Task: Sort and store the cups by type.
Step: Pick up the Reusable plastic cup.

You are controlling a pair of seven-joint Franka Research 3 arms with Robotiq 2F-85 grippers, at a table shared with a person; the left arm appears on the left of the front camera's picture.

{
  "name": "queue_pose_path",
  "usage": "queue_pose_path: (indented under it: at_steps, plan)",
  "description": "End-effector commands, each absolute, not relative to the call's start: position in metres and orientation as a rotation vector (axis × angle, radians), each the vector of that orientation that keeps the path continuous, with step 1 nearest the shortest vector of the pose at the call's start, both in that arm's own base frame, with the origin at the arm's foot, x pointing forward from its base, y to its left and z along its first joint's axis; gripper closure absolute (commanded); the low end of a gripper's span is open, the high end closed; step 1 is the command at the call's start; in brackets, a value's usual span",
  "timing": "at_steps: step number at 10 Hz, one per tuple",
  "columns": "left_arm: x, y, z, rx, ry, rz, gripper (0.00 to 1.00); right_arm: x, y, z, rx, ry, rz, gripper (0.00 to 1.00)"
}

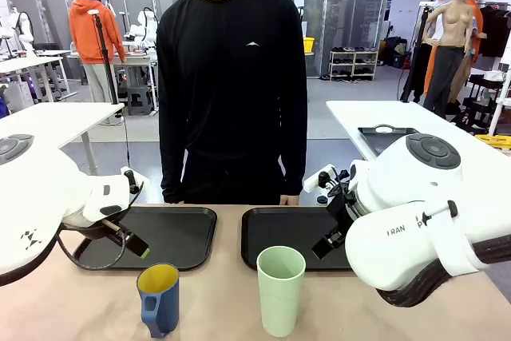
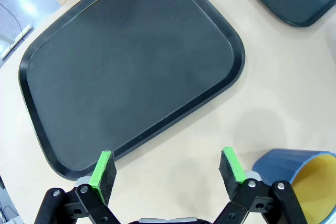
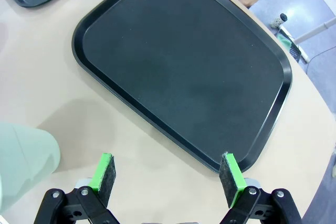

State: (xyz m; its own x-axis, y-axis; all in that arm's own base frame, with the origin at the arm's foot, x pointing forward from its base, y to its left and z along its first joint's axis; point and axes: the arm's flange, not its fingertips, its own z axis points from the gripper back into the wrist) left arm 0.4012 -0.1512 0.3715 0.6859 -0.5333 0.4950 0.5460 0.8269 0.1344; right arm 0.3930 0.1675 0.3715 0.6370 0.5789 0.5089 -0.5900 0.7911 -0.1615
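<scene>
Left fingers (image 2: 103, 169) spread; matte rounded tray (image 2: 131, 66); smooth blue mug (image 2: 294, 174).

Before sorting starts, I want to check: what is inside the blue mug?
Inside the mug the yellow inner wall can be seen, and nothing sticks out above it. Its bottom is hidden by the rim, so I cannot tell if it is empty.

free: left tray (image 1: 172, 233), right tray (image 1: 279, 229) | blocking: blue mug (image 1: 158, 297), tumbler (image 1: 280, 289)

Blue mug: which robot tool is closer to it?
Left. The left tool hangs just beside the blue mug. The right tool is farther off, beyond the green tumbler.
</scene>
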Motion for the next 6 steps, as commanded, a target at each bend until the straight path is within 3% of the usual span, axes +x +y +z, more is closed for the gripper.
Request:
queue_pose_path:
  at_steps: [1, 6]
  plan:
    - [0.399, -0.152, 0.382, 0.042, -0.546, -0.627, 0.0, 0.389, 0.169, 0.383, 0.02, -0.589, 0.631, 0.0]
    - [0.383, -0.164, 0.468, 0.127, -0.702, -0.713, 0.0, 0.362, 0.185, 0.479, -0.166, -0.685, 0.626, 0.0]
